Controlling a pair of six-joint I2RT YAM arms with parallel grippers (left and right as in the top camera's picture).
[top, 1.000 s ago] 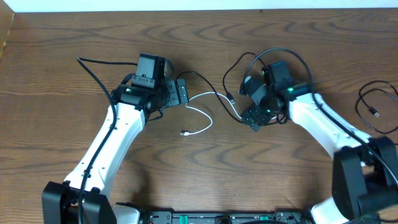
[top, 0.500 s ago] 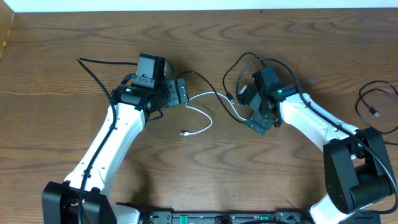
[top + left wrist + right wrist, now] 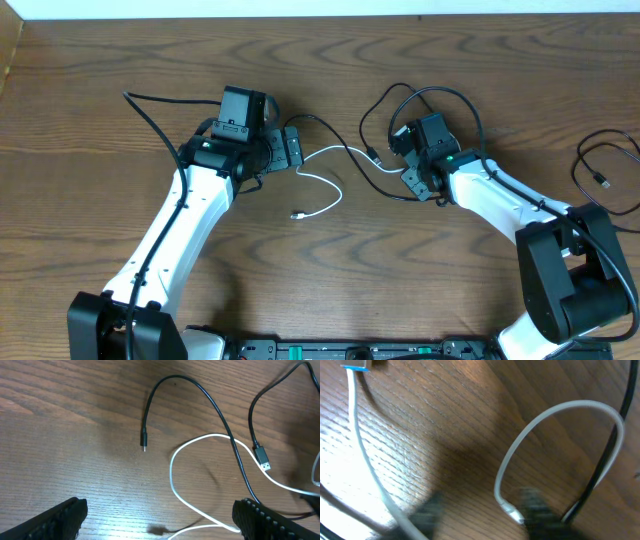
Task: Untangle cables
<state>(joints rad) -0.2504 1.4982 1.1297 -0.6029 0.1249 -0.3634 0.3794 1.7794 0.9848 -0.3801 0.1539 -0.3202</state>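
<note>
The cables [image 3: 232, 439] lay crossed on the tabletop [image 3: 100, 80], midway between its left and right edges; another cord [image 3: 601, 180] lay by the right edge.

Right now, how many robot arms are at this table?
2. The left arm reaches in from the lower left of the table; the right arm reaches in from the lower right. None seems hidden.

I see a dark brown, wood-grain worktop [image 3: 100, 80] filling my overhead view, evenly lit, with only soft shadows. A white strip [image 3: 300, 8] runs along its far edge.
</note>
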